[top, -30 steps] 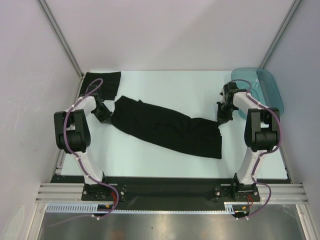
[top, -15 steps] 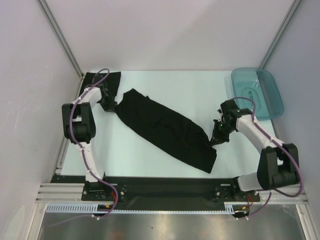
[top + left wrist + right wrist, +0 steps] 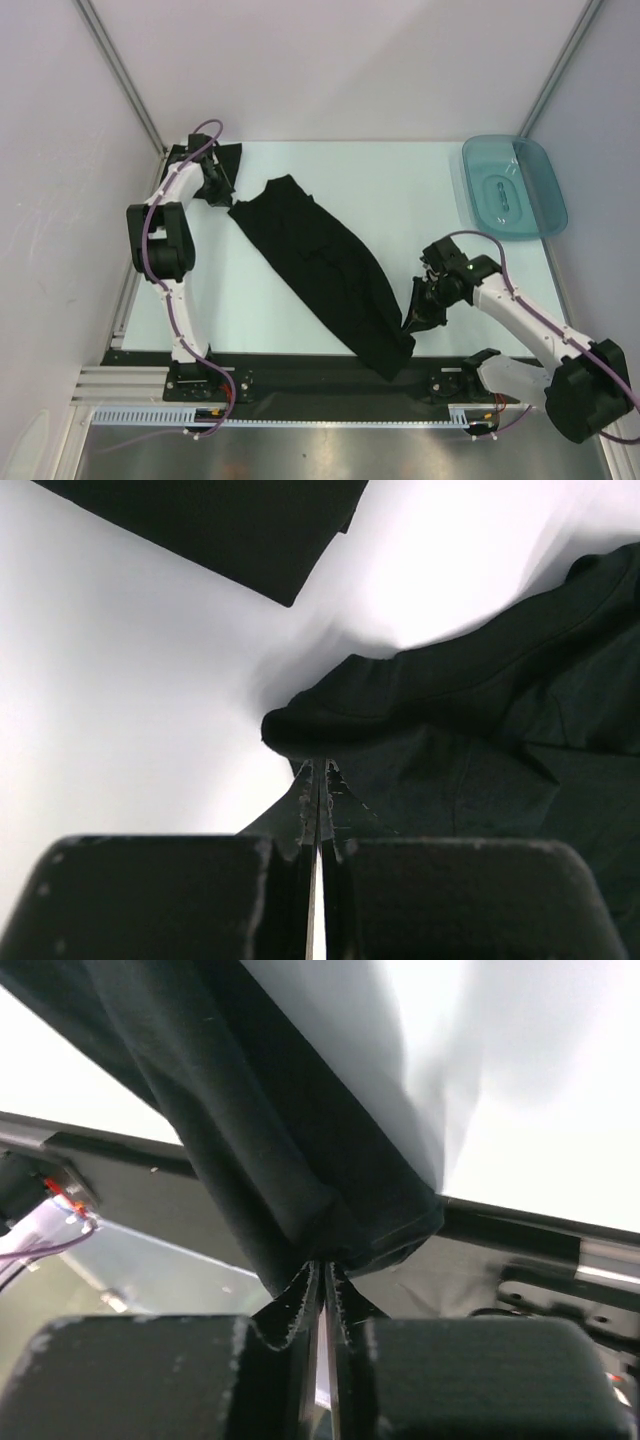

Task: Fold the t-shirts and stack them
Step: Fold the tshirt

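Observation:
A black t-shirt (image 3: pixel 325 268) hangs stretched in a long band between my two grippers, running from the far left down to the near edge of the table. My left gripper (image 3: pixel 226 193) is shut on its far end; the left wrist view shows the cloth (image 3: pixel 470 730) bunched at the closed fingertips (image 3: pixel 318 772). My right gripper (image 3: pixel 412 318) is shut on the near end, with the cloth (image 3: pixel 270 1150) draping from the closed fingertips (image 3: pixel 322 1268). A second black t-shirt (image 3: pixel 200 160) lies folded flat at the far left corner, also in the left wrist view (image 3: pixel 220 525).
A translucent teal tray (image 3: pixel 513 187) sits at the far right of the white table (image 3: pixel 400 200). The black front rail (image 3: pixel 300 372) runs along the near edge under the shirt's lower end.
The shirt has swung from nearly level to a steep diagonal. My left gripper moved to the far left corner; my right gripper moved toward the near edge, pulling its end down.

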Robot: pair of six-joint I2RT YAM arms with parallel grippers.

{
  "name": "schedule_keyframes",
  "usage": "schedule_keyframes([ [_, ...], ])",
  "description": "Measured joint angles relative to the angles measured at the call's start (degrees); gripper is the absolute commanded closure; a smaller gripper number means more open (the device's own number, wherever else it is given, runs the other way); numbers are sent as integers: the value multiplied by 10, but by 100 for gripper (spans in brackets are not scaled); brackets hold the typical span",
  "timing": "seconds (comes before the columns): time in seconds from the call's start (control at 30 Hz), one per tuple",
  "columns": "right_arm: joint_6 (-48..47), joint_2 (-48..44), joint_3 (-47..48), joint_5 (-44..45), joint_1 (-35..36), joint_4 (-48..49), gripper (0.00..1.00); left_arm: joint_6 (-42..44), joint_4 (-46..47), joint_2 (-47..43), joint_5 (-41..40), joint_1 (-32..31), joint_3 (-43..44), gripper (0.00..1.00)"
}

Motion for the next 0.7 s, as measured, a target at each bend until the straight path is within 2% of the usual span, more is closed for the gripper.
schedule_keyframes([
  [0.03, -7, 8, 11, 8, 0, -5, 77, 3, -1, 0, 0, 0, 3, 100],
  [0.1, -39, 51, 58, 28, -2, -25, 67, 7, -7, 0, 0, 0, 3, 99],
  [0.13, -59, 80, 90, 40, -5, -30, 58, 8, -15, -1, -1, 0, 3, 96],
  [0.2, -102, 137, 163, 58, -16, -31, 48, 8, -25, -3, -6, 0, 2, 92],
  [0.23, -124, 165, 204, 65, -25, -30, 36, 7, -25, -9, -12, 0, -7, 86],
  [0.27, -139, 184, 234, 71, -33, -24, 30, 7, -30, -19, -20, 0, -19, 81],
  [0.3, -162, 205, 268, 77, -43, -16, 21, 5, -33, -29, -28, 0, -31, 74],
  [0.33, -181, 226, 304, 78, -53, -11, 16, 3, -33, -40, -33, 0, -42, 70],
  [0.43, -250, 290, 402, 75, -70, 39, 14, -7, -28, -97, -43, 0, -100, 55],
  [0.7, -348, 552, 705, 31, -53, 166, 15, -42, 12, -235, -16, 2, -210, 48],
])
